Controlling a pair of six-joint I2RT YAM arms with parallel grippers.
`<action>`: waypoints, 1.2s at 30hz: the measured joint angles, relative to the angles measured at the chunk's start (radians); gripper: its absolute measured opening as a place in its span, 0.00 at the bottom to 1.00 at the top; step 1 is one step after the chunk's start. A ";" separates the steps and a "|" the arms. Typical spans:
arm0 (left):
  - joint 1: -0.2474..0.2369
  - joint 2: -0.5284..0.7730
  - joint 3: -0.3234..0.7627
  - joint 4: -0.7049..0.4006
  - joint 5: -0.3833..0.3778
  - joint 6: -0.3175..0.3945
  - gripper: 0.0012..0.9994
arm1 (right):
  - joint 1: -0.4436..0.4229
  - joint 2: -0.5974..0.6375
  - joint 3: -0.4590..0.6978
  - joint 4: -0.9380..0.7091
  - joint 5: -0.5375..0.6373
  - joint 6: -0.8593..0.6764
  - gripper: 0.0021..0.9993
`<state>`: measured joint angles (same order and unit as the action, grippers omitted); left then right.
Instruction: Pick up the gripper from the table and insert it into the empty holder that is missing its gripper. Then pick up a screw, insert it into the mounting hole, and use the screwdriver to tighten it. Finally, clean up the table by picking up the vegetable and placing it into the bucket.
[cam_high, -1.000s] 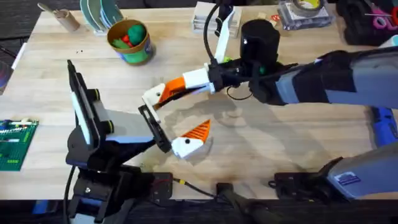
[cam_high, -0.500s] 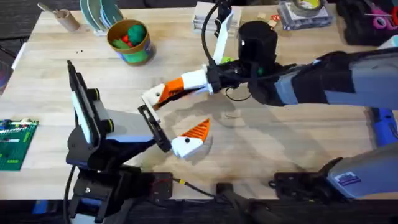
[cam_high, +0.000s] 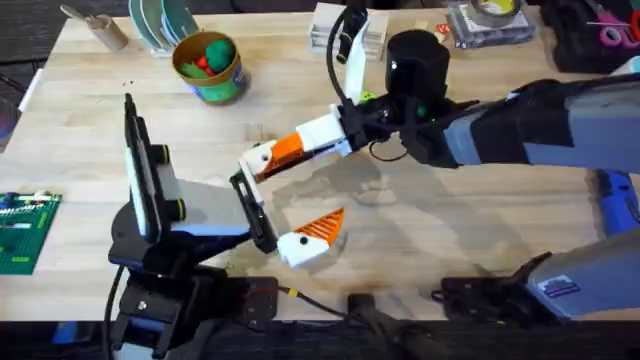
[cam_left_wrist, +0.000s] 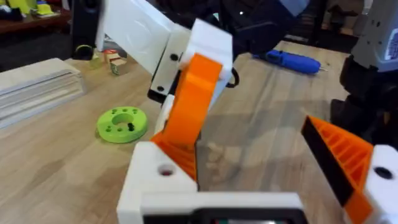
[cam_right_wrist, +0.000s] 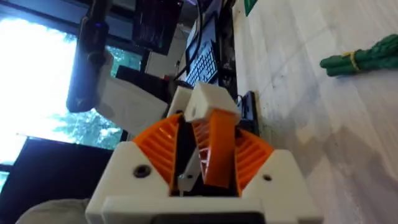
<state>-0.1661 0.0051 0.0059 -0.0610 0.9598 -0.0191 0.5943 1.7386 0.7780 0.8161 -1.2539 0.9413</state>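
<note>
The right gripper pinches the gripper, an orange wedge whose long axis points toward eight o'clock, meeting the holder on the left gripper, whose fingers stand spread, just at its tip.

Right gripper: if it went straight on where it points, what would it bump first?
Probably the white holder on the left arm, just ahead of the orange gripper that its jaws hold. The two may already touch; depth is unclear.
</note>
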 joint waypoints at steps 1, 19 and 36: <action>0.000 0.000 0.000 -0.001 0.006 0.000 0.99 | -0.003 0.000 0.001 0.000 -0.009 0.000 0.45; -0.025 0.000 -0.001 -0.010 0.100 -0.004 0.99 | -0.209 0.000 0.028 0.014 0.029 -0.023 0.96; -0.025 0.000 -0.001 -0.010 0.103 -0.004 0.99 | -0.451 0.000 0.187 0.009 0.268 -0.350 0.97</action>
<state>-0.1913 0.0053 0.0051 -0.0711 1.0630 -0.0235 0.1431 1.7386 0.9654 0.8247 -0.9857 0.5913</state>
